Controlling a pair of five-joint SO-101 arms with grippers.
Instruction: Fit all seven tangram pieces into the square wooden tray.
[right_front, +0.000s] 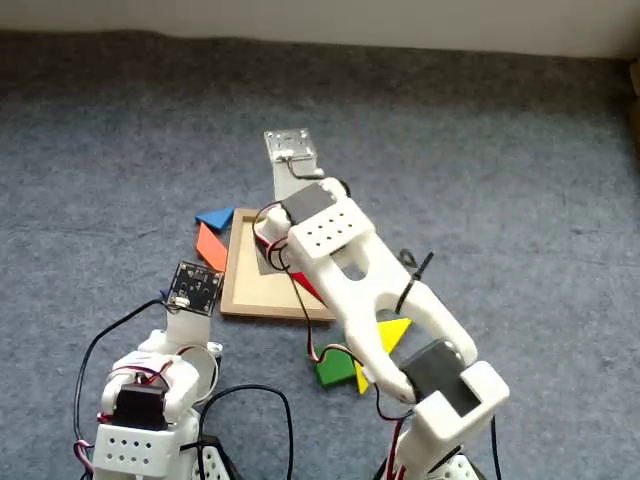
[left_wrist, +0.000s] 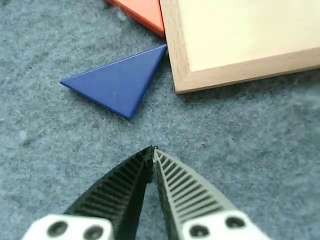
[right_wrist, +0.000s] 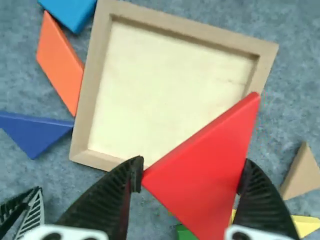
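Soft even light, moderately bright, faint diffuse shadows

Large red triangle (right_wrist: 202, 167) over edge of wooden tray (right_wrist: 89, 85); orange parallelogram (right_wrist: 60, 70), dark blue triangle (right_wrist: 32, 132) alongside.

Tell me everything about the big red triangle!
The red triangle is a big, flat, smooth piece with thick edges, maybe painted wood. The right end effector grips it from both sides. It lies across one corner of the wooden tray, partly over the tray and partly over the grey carpet, not fitted inside.
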